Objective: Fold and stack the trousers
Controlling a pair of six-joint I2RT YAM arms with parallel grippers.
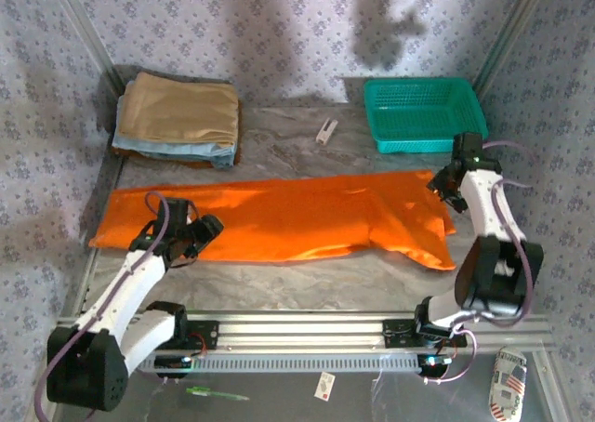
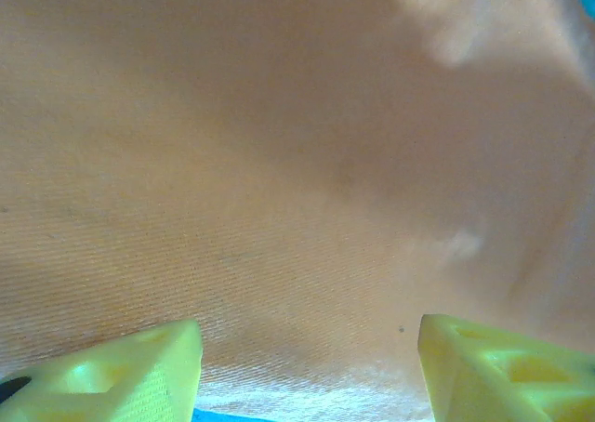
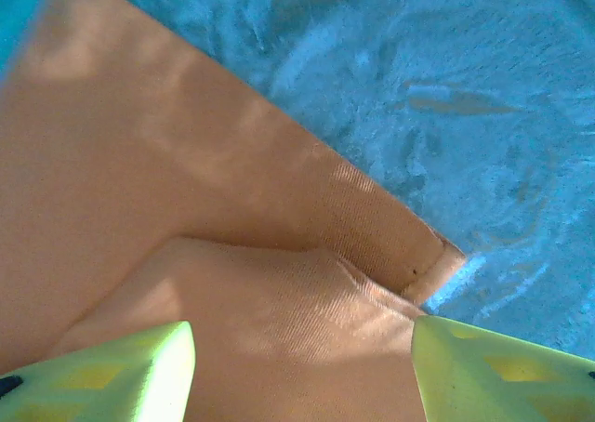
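Far left: folded cloth stack [image 1: 177,115], tan on top, light blue under, sits in the far-left corner of the table [image 1: 307,283]. Near of it, L gripper [image 1: 198,232] is low over the left end of the trousers [image 1: 297,216]; jaws apart, nothing pinched. L wrist cam: yellow fingertips [image 2: 121,371] spread wide, w/ smooth orange fabric btwn and beyond them. Can't tell if they touch it.

Trousers lie full length across mid-table, left to right, mostly flat. Right end is wider and slants toward the near edge.

Far of centre: small white clip-like item [image 1: 325,130], apart from the trousers.

Far right: teal basket [image 1: 423,113], near the trousers' right end but separate.

R gripper [image 1: 446,191] is at the trousers' far-right corner; jaws apart, no grip. R wrist cam: that corner shows two overlapping layers w/ a soft ridge btwn the fingertips, bare table to its right.
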